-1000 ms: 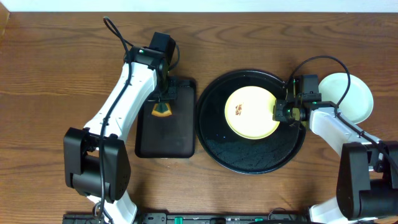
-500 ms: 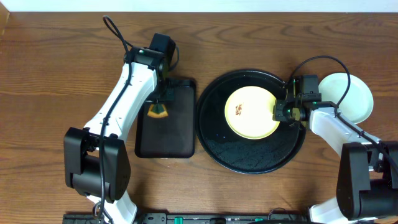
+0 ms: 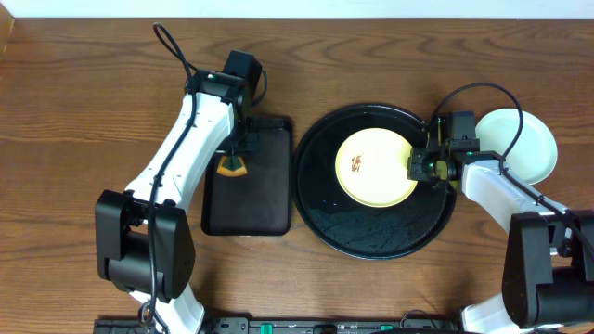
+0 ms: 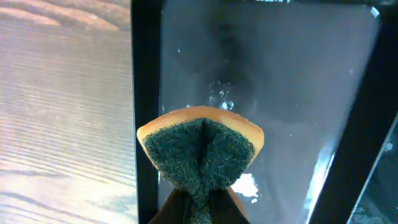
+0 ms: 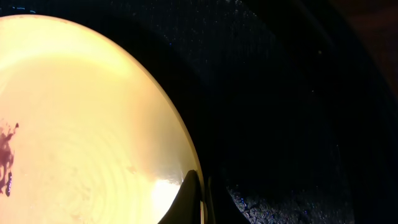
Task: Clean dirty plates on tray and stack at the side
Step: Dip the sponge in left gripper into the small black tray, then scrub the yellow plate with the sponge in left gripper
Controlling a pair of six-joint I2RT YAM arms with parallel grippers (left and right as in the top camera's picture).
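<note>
A pale yellow plate [image 3: 376, 169] with a small brown smear [image 3: 355, 165] lies in the round black tray [image 3: 320, 209]. My right gripper [image 3: 415, 168] is shut on that plate's right rim. In the right wrist view the plate [image 5: 81, 124] fills the left side, and the gripper [image 5: 202, 186] pinches its edge with one finger on top. My left gripper [image 3: 236, 151] is shut on a green-and-yellow sponge [image 3: 232, 166] over the rectangular tray. The left wrist view shows the sponge [image 4: 202, 146] folded in the gripper [image 4: 199, 208]. A pale mint-green plate [image 3: 524, 144] rests on the table at the right.
The smaller rectangular black tray [image 3: 264, 199] sits left of the round one, and its wet bottom [image 4: 280, 93] glistens. Dark wood tabletop [image 3: 74, 111] stretches to the left and along the back. Both arm bases stand at the table's front edge.
My left gripper has carried the sponge a little to the left over the rectangular tray. The right gripper and the yellow plate have not moved.
</note>
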